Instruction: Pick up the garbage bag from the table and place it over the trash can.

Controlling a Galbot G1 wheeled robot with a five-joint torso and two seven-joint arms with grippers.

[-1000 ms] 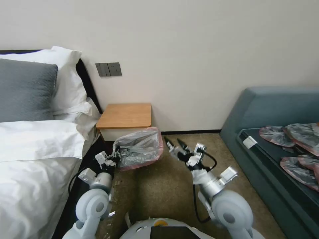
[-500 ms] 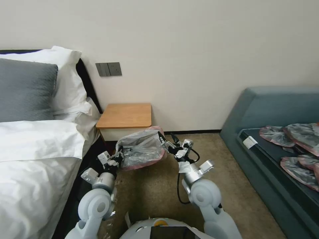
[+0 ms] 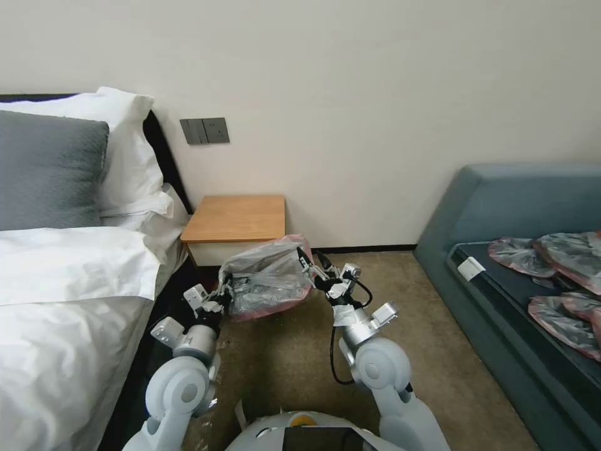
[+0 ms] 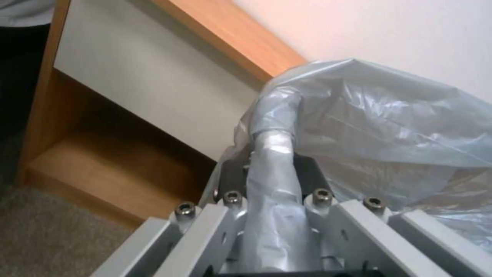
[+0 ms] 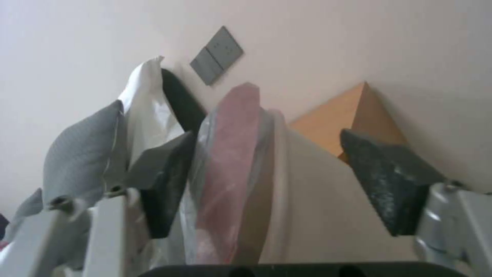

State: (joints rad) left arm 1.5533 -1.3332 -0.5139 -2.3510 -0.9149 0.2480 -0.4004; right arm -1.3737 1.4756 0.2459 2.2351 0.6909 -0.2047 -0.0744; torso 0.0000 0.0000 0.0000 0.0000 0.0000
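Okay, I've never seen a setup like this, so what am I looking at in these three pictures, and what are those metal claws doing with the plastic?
This is a wheeled robot with two arms. The wide picture comes from a camera on its head; the other two come from cameras on its wrists.

Both arms reach toward a garbage bag, thin grey plastic with a pinkish rim, draped over a cream trash can beside a wooden table.

The left gripper is shut on a bunched strip of the bag; its wrist camera shows this up close. The right gripper is open, one finger on each side of the bag's rim and the bin's edge.

A bed is on the left, a sofa on the right.
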